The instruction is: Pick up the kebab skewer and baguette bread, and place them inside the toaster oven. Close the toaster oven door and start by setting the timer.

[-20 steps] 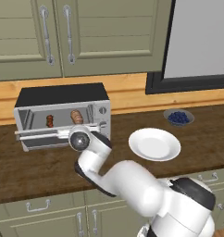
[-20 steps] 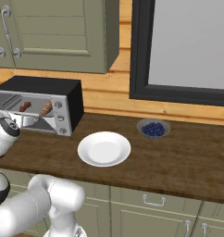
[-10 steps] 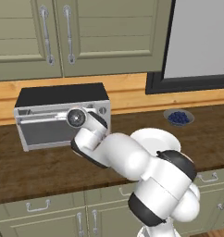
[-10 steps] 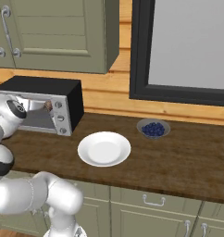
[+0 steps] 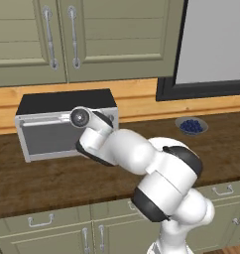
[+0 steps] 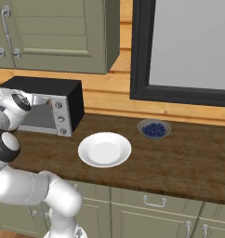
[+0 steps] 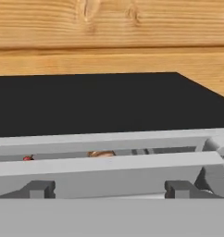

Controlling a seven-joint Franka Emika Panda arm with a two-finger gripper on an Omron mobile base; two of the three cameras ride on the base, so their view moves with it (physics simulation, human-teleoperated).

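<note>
The toaster oven [image 5: 67,101] stands at the back left of the counter, silver with a black top [image 7: 100,104]. Its door [image 5: 52,139] is up against the front, with a thin slit left along the top edge [image 7: 109,163]. Through that slit a red bit of the kebab skewer [image 7: 27,158] and a brown bit of the baguette bread [image 7: 101,153] show inside. My gripper [image 5: 78,119] sits at the door's upper edge, its fingers wide apart, with nothing seen held. Three knobs [image 6: 61,119] line the right panel.
A white plate [image 6: 104,149] lies right of the oven, with a small bowl of blueberries [image 6: 154,129] further back right. Upper cabinets [image 5: 67,34] hang over the oven, and a dark window frame [image 6: 142,51] is on the right. My arm crosses in front of the oven.
The oven door has swung up from lying open to almost shut. My hand rose with it to the top of the oven front.
</note>
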